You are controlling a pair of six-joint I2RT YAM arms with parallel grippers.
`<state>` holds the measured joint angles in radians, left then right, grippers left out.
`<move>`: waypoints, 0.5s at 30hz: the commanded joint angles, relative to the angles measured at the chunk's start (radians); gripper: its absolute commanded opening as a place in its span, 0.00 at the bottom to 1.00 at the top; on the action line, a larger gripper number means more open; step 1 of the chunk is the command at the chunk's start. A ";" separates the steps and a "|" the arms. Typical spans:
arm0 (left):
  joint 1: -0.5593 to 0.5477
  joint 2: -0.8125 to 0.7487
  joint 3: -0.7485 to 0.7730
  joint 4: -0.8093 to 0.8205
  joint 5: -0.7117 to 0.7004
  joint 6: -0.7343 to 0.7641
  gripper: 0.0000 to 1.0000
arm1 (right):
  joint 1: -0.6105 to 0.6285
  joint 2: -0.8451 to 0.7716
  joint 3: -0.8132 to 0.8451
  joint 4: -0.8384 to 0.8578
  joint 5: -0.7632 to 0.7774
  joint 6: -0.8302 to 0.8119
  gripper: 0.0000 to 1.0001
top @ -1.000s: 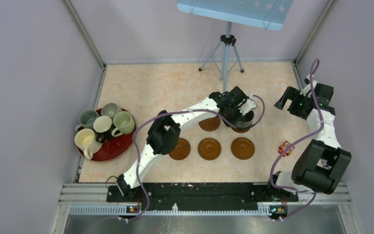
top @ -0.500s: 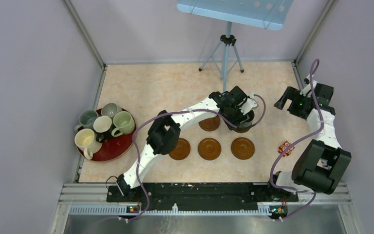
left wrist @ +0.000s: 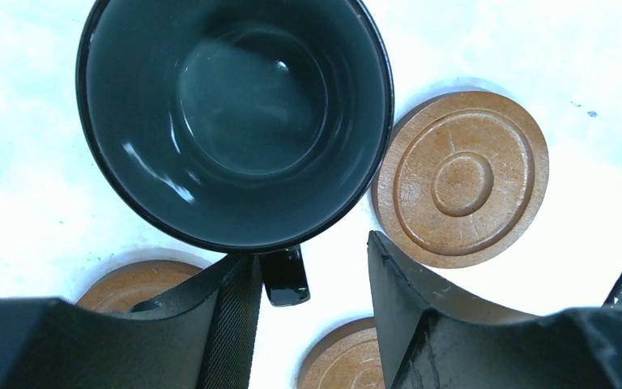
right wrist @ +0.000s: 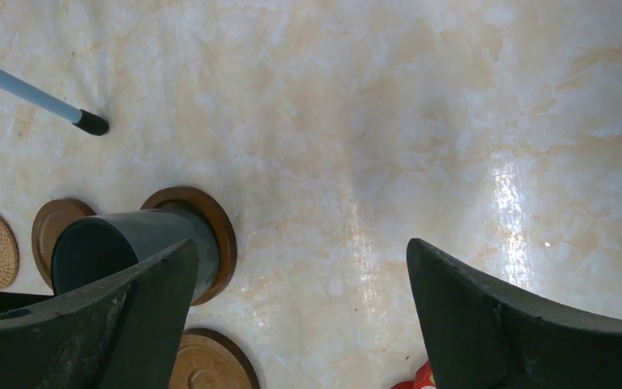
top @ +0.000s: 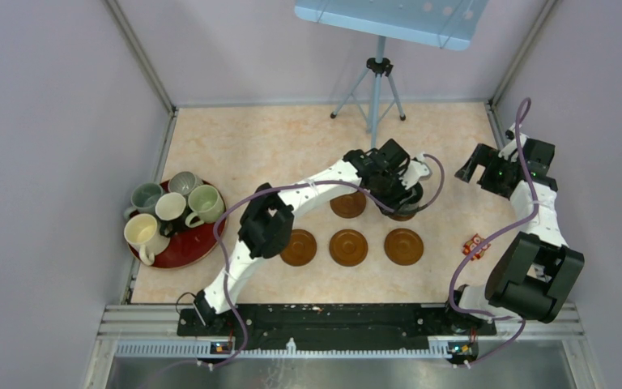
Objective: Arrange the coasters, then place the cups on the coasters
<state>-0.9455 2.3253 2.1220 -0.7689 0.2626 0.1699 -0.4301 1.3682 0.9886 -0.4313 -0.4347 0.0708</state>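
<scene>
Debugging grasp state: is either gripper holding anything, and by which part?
Nothing held: left gripper open astride the handle of the dark cup; right gripper open, empty.

Two white-and-black arms on one black base rail (top: 324, 318)

We saw the left arm (top: 328, 177) and the right arm (top: 538, 211) built alike: white tube links joined by chunky black joint housings, with a purple cable (top: 519, 121) running along each from the rail outward. At the ends farthest from the rail, the left gripper (left wrist: 312, 263) and the right gripper (right wrist: 301, 251) carried matte black, wedge-shaped fingers; one left finger had a finely ribbed inner pad (left wrist: 228, 324). A small green light (top: 498, 172) glowed on the right arm's black wrist block, far from the rail.
</scene>
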 commanded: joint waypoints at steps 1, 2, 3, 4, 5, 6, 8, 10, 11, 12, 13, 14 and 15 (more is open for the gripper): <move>-0.004 -0.072 -0.002 0.022 0.067 -0.002 0.56 | -0.009 -0.014 0.001 0.035 -0.013 -0.007 0.99; -0.004 -0.071 -0.001 0.020 0.065 -0.004 0.58 | -0.009 -0.014 0.002 0.034 -0.013 -0.007 0.99; -0.004 -0.073 0.000 0.019 0.054 -0.005 0.60 | -0.009 -0.014 0.002 0.033 -0.013 -0.008 0.99; -0.004 -0.075 -0.002 0.017 0.038 -0.005 0.62 | -0.009 -0.014 0.002 0.034 -0.013 -0.007 0.99; -0.003 -0.079 -0.004 0.016 0.018 -0.004 0.63 | -0.009 -0.014 0.001 0.035 -0.015 -0.008 0.99; -0.003 -0.086 -0.010 0.017 -0.002 -0.003 0.64 | -0.009 -0.012 0.001 0.034 -0.016 -0.009 0.99; 0.000 -0.105 -0.030 0.019 -0.039 -0.004 0.64 | -0.009 -0.013 0.002 0.034 -0.020 -0.009 0.99; 0.002 -0.121 -0.047 0.022 -0.051 0.001 0.66 | -0.009 -0.012 0.002 0.034 -0.025 -0.010 0.99; 0.002 -0.126 -0.055 0.021 -0.056 0.005 0.66 | -0.009 -0.012 0.001 0.034 -0.028 -0.011 0.99; 0.002 -0.129 -0.059 0.016 -0.059 0.006 0.67 | -0.009 -0.013 0.001 0.033 -0.030 -0.010 0.99; 0.002 -0.127 -0.060 0.010 -0.058 0.006 0.68 | -0.009 -0.011 0.001 0.033 -0.031 -0.010 0.99; 0.002 -0.123 -0.059 0.002 -0.055 0.005 0.68 | -0.009 -0.011 0.002 0.032 -0.032 -0.012 0.99; 0.002 -0.119 -0.060 -0.003 -0.045 0.004 0.67 | -0.009 -0.010 0.002 0.031 -0.031 -0.012 0.99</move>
<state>-0.9443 2.2761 2.0666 -0.7723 0.2234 0.1703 -0.4301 1.3682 0.9886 -0.4313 -0.4469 0.0704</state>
